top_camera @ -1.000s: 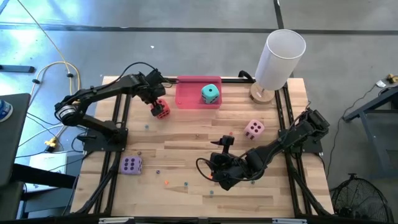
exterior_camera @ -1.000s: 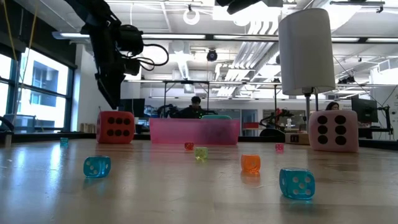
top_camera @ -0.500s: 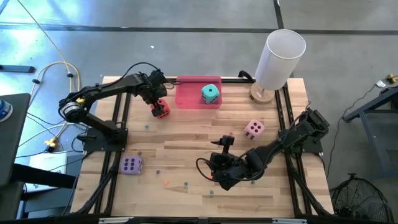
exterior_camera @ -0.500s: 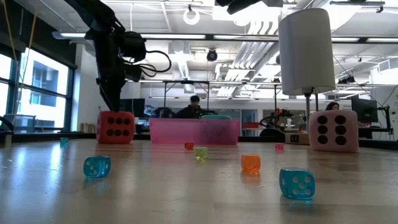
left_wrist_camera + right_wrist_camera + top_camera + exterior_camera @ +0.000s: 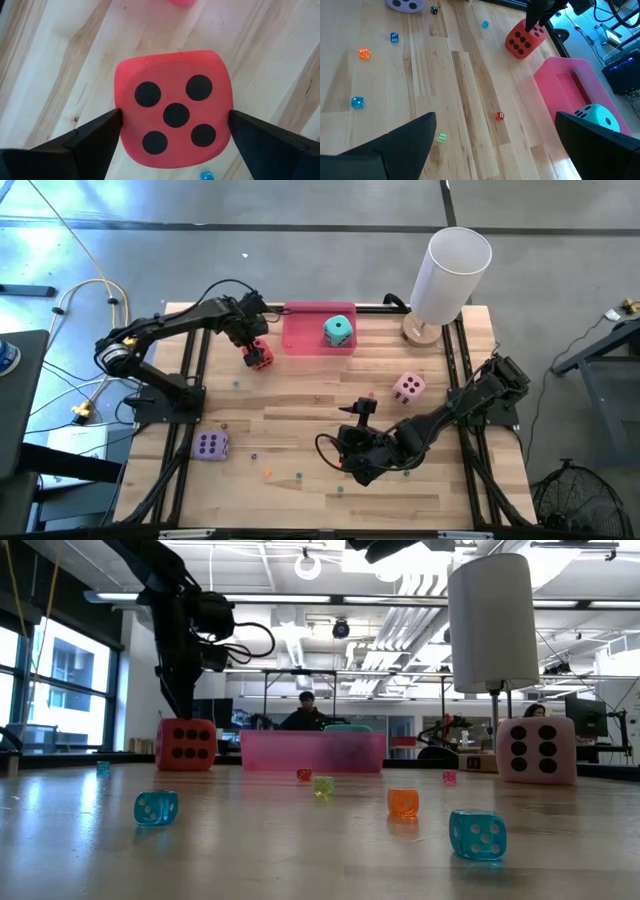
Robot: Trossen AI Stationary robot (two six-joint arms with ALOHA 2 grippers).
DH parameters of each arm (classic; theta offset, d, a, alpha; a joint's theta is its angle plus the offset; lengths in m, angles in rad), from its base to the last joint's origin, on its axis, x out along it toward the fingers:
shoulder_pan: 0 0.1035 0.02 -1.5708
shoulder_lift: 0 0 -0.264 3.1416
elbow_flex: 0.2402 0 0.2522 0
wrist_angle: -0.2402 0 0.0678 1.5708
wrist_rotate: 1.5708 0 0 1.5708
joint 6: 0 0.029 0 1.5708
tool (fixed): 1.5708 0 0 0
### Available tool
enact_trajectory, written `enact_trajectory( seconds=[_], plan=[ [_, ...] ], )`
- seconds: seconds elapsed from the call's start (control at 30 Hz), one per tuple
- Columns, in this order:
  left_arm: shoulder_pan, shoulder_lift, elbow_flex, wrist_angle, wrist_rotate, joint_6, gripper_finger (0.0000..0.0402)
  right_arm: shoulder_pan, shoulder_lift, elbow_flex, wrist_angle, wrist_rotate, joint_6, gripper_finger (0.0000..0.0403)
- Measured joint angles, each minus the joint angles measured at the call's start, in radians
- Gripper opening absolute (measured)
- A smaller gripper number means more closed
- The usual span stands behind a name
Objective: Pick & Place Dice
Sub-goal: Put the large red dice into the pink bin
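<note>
The left gripper (image 5: 172,131) hangs right over the red die (image 5: 174,107), its two fingers (image 5: 87,142) spread wide and bracketing the cube's opposite side faces, tips at the edges but not visibly pressing in; it holds nothing yet. That die sits on the table (image 5: 320,405) just beside the pink tray (image 5: 318,332), off the tray's end nearer the left arm, five-pip face up. Inside the tray lies the teal die (image 5: 338,330). The pink die (image 5: 407,387) rests well apart from the tray, toward the right arm's side, and the purple die (image 5: 211,445) lies far from the tray at the table's near left part. Tiny coloured dice (image 5: 476,834) are scattered across the boards on the side of the tray where the arms stand.

The right gripper (image 5: 352,460) waits well clear of the tray near the table's middle, jaws fully parted and empty.

The red die looks like soft foam with rounded corners: probably light, springy and grippy rather than slick, and not fragile. I judge the best hold is flat on two opposite side faces at mid-height, squeezing enough to dent it slightly; a hold on the rounded edges could let it twist or pop out
</note>
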Motion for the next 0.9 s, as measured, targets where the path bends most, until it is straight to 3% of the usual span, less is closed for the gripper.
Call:
enact_trajectory(
  seconds=[0.23,0.63,0.9],
  plan=[
    [0.0,0.087,0.004,-0.015,0.004,0.063,0.0356,0.0,0.0,0.0,0.0,0.0,0.0,0.04],
    [-0.001,0.088,0.002,0.0,0.002,0.067,0.0356,0.0,0.0,0.0,0.0,0.0,0.004,0.04],
    [0.0,0.085,-0.06,0.127,0.026,0.085,0.0356,0.0,0.0,0.0,0.0,0.0,0.004,0.04]
  ],
)
